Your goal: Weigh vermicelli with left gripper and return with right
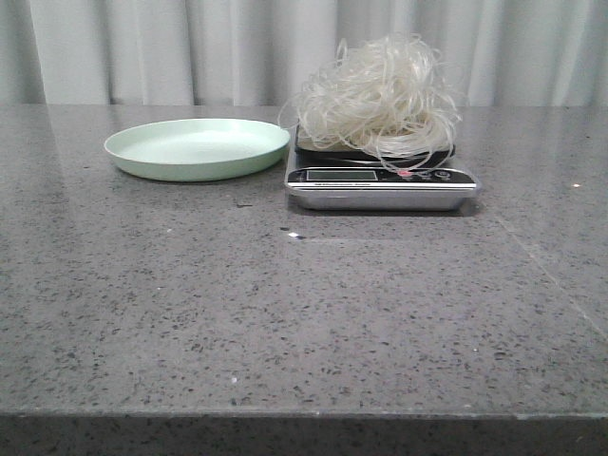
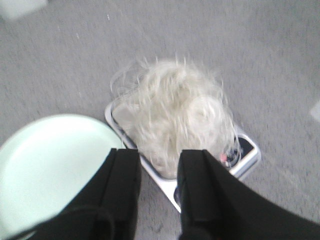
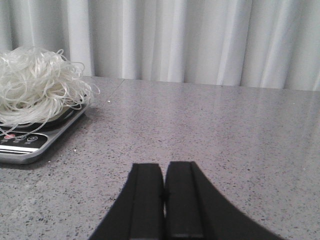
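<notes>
The vermicelli (image 1: 380,95), a fluffy tangle of white glassy strands, rests on the kitchen scale (image 1: 380,180) at the table's back middle. It also shows in the left wrist view (image 2: 175,112) and the right wrist view (image 3: 35,82). The pale green plate (image 1: 197,147) lies empty to the left of the scale. My left gripper (image 2: 159,155) is open and empty, above the scale's near edge between plate and noodles. My right gripper (image 3: 164,167) is shut and empty, low over the bare table to the right of the scale (image 3: 35,145). Neither gripper shows in the front view.
A grey speckled stone table (image 1: 285,313) carries everything. A pale pleated curtain (image 1: 190,47) hangs behind the table's far edge. The table's front edge runs along the bottom of the front view.
</notes>
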Controlling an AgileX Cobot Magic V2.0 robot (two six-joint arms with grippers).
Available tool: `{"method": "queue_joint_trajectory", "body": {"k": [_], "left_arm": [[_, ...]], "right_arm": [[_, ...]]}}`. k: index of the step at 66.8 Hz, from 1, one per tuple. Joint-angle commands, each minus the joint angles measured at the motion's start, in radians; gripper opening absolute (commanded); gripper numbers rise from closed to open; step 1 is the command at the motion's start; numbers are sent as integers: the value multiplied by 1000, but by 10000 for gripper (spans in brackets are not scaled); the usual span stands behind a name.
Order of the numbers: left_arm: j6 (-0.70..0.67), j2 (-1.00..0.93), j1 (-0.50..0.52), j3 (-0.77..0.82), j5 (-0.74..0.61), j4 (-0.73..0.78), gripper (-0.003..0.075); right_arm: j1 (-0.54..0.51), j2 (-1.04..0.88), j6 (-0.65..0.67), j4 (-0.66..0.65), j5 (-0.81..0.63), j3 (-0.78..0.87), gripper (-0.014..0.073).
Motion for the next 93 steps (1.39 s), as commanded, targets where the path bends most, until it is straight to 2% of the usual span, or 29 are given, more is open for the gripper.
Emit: {"method": "queue_joint_trajectory", "body": {"k": [1, 11, 29, 41, 47, 56, 65, 78, 93], "left_arm": [[10, -158, -1, 172, -182, -21, 269], [10, -360, -1, 519, -371, -24, 269], [10, -695, -1, 1036, -656, -24, 269], [12, -965, -1, 1314, -839, -24, 269], [21, -1083, -1, 1418, -884, -24, 269], [21, -1240, -1, 1533, -931, -24, 239], [22, -1409, -1, 1626, -972, -24, 122], [22, -1564, -1, 1659, -987, 7, 127], [22, -1570, -1, 1674, -1011, 9, 127]], "right_arm": [[4, -16, -10, -15, -78, -8, 167], [21, -16, -10, -15, -78, -8, 167], [23, -16, -10, -15, -78, -8, 167], [23, -16, -10, -15, -78, -8, 167], [23, -16, -10, -15, -78, -8, 167], [23, -16, -10, -15, -78, -8, 167], [23, -16, -10, -15, -78, -8, 167], [22, -15, -10, -15, -77, -8, 167], [22, -15, -10, -15, -77, -8, 167]]}}
